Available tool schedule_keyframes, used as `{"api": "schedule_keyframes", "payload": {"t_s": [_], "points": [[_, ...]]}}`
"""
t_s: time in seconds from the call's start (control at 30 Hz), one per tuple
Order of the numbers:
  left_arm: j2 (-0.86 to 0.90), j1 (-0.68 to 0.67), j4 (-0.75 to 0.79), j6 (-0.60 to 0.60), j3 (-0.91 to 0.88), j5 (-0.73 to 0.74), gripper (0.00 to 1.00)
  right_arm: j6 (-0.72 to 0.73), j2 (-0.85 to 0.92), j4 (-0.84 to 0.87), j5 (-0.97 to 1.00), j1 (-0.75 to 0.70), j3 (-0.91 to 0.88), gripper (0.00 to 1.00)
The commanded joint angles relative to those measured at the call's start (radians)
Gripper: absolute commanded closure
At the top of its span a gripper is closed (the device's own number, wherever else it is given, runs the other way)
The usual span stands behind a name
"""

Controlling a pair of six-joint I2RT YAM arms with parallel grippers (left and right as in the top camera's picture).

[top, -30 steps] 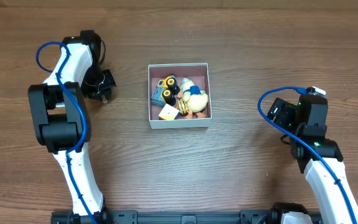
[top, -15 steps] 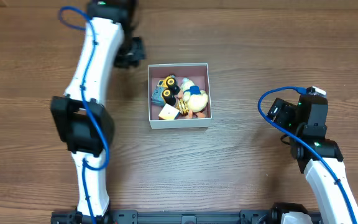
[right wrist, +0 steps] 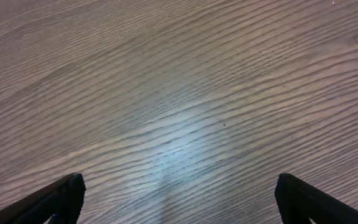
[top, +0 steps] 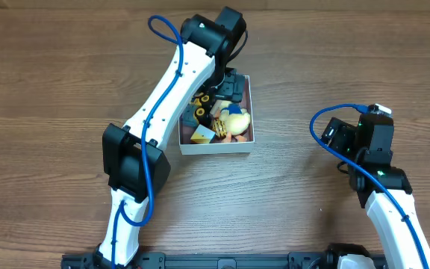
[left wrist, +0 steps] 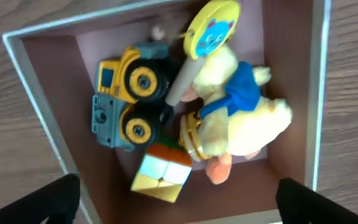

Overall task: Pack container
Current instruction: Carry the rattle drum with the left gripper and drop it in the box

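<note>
The container (top: 215,149) is a white-walled square box in the middle of the table, its wall (left wrist: 319,93) showing in the left wrist view too. Inside it lie a yellow and blue toy truck (left wrist: 126,96), a plush duck (left wrist: 241,121) with a blue scarf, a small coloured cube (left wrist: 161,171) and a yellow disc on a stick (left wrist: 213,28). My left gripper (top: 228,88) hangs over the box's far half. Its jaws (left wrist: 179,208) stand open and hold nothing. Over bare wood at the right, my right gripper (top: 334,136) (right wrist: 182,205) is open and holds nothing.
A brown wooden table (top: 312,60) surrounds the box. The left arm (top: 163,97) stretches diagonally across the table's left half to the box. The right arm's blue cable (top: 319,123) loops beside its wrist.
The left arm has swung from the table's left side, round the far edge, to above the container. The right arm has stayed still.
</note>
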Motion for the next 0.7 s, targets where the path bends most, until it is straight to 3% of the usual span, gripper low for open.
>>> {"api": "schedule_keyframes", "payload": {"t_s": [0.0,0.1,0.27,0.4,0.67], "points": [[-0.071,0.003,-0.058,-0.020,0.013,-0.084,0.00,0.000,-0.001,0.006,-0.002,-0.004,0.009,0.00],[-0.171,-0.003,-0.095,-0.023,0.013,-0.075,0.00,0.000,-0.001,0.006,-0.002,-0.004,0.009,0.00],[-0.441,-0.143,-0.176,0.016,0.013,-0.109,0.00,0.000,-0.001,0.006,-0.002,-0.004,0.009,0.00],[-0.468,-0.159,-0.175,0.087,0.009,-0.038,0.00,0.000,-0.001,0.006,-0.002,-0.004,0.009,0.00],[-0.465,-0.159,-0.175,0.239,-0.024,-0.042,0.00,0.000,-0.001,0.006,-0.002,-0.004,0.009,0.00]]}}
